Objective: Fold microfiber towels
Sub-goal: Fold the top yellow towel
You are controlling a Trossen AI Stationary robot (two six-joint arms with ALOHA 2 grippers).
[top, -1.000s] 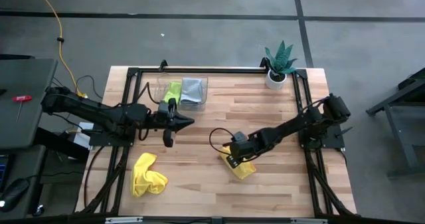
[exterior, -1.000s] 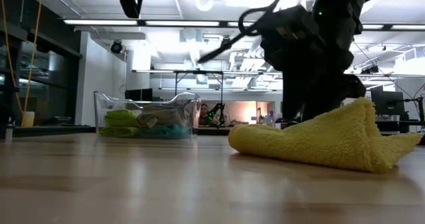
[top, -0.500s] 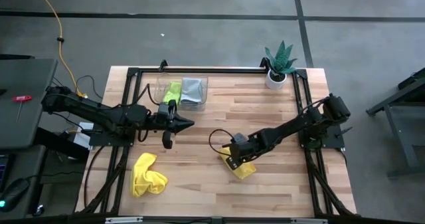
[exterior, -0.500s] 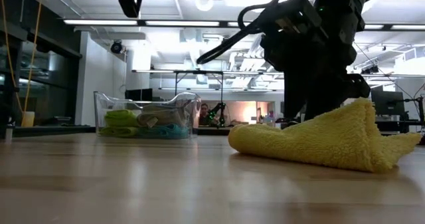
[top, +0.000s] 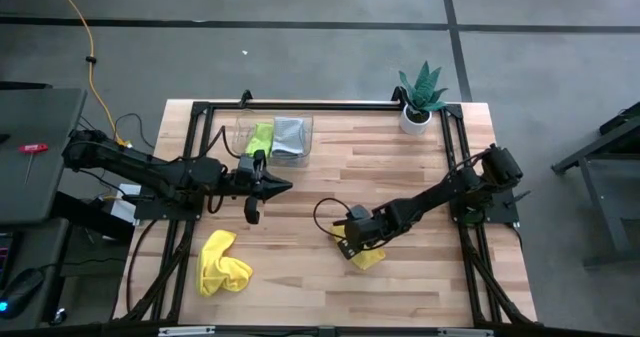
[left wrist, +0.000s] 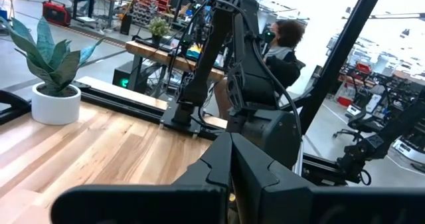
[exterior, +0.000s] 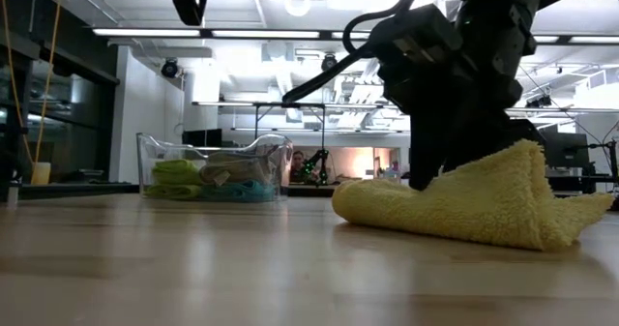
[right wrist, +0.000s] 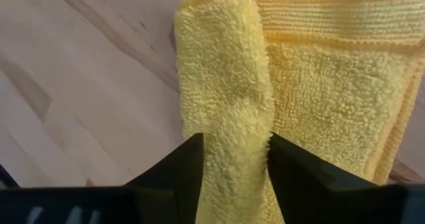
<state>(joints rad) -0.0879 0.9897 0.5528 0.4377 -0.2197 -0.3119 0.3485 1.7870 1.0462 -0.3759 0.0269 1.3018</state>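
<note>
A yellow microfiber towel [top: 368,258] lies partly folded on the table's near right part; in the low view the yellow towel [exterior: 464,205] rises to a peak at one end. My right gripper [top: 352,241] slants down on it, its fingers closing on a raised fold of the towel [right wrist: 229,84]. A second yellow towel [top: 222,262] lies crumpled near the front left. My left gripper [top: 285,185] hovers shut above the table's left middle, pointing level toward the right edge, holding nothing. My right gripper is closing on a raised ridge of the yellow towel [right wrist: 229,127] with its two fingers [right wrist: 180,167], one on each side of the ridge. It comes slanting down from the table's right. The rest of the towel lies flat on the table beside the ridge.
A clear plastic tray [top: 243,137] at the back left holds lime green [top: 260,137] and grey [top: 290,135] towels. A potted plant [top: 420,97] stands at the back right corner. Bare wood lies between the two arms. People and benches show beyond the table.
My right gripper has leaned a little farther over the yellow towel, toward the table's near edge, so less of the towel shows from above. The towel's outline in the low view stays as it was.
</note>
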